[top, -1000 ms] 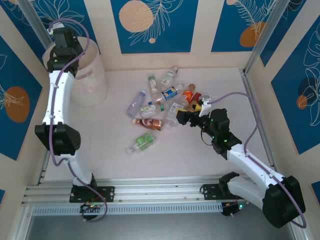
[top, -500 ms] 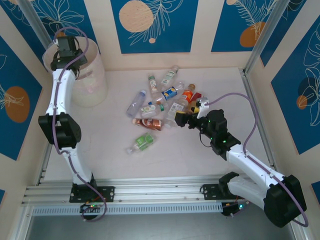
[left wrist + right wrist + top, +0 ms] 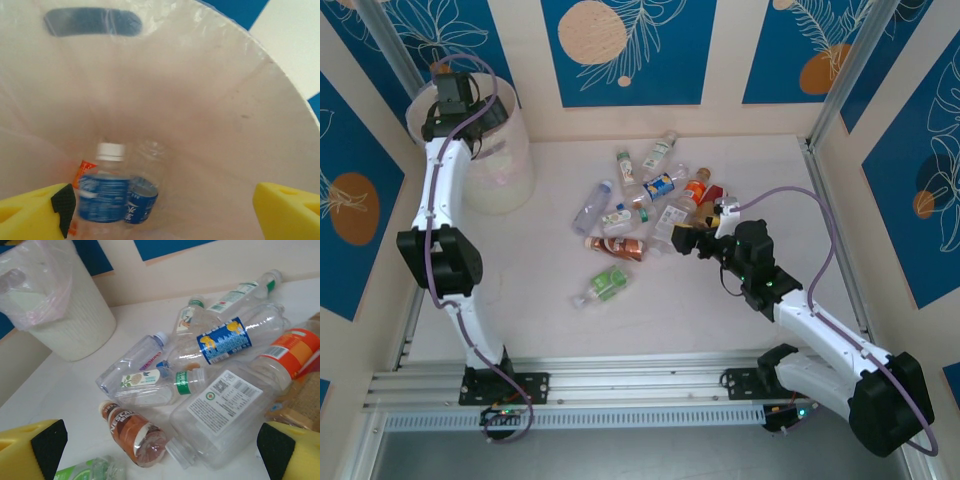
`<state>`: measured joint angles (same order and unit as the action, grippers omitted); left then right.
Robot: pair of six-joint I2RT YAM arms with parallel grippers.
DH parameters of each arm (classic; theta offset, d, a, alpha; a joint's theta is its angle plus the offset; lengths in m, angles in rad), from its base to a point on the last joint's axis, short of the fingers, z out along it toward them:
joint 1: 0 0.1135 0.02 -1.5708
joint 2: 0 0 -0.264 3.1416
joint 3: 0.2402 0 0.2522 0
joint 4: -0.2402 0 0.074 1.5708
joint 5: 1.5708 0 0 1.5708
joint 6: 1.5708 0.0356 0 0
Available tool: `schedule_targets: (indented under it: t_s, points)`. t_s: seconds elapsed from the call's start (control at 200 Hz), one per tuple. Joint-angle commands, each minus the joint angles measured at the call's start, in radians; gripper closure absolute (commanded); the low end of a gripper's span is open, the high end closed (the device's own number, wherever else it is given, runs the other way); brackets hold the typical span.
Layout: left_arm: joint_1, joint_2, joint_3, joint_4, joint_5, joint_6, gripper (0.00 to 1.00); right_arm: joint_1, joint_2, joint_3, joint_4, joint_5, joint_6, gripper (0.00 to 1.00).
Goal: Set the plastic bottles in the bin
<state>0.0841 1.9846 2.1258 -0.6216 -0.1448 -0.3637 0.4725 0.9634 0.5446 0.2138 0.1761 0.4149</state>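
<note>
Left wrist view: left gripper (image 3: 160, 210) has just sprung wide and empty above the bin (image 3: 225, 125); a blue-labelled bottle (image 3: 102, 197) drops inside at lower left; right gripper (image 3: 160, 447) gapes empty over the remaining bottles (image 3: 220, 340).

Left arm (image 3: 428, 200), right arm (image 3: 822, 326): white links, black joints, lilac cables (image 3: 785, 189), green lights; yellow fingers (image 3: 300, 455), black pads (image 3: 47, 442).
</note>
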Motion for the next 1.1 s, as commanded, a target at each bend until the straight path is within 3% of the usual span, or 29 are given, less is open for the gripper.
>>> schedule_targets:
  t_s: [0.0,0.395,0.73,0.92,1.095]
  points:
    - [0.009,-0.085,-0.009,0.012,0.102,0.020,0.01,0.002,0.009,0.043,-0.099,0.107,0.055,0.00]
    - [-0.055,-0.225,-0.074,0.057,0.273,0.035,0.00,-0.062,0.111,0.088,-0.354,0.277,0.323,0.00]
    - [-0.271,-0.313,-0.155,0.081,0.277,0.110,0.00,-0.141,0.291,0.174,-0.380,0.212,0.331,0.00]
    - [-0.356,-0.424,-0.377,0.230,0.298,0.052,0.00,-0.186,0.450,0.280,-0.412,0.123,0.291,0.02]
    - [-0.376,-0.538,-0.638,0.388,0.362,-0.062,0.00,-0.202,0.589,0.388,-0.452,0.142,0.291,0.04]
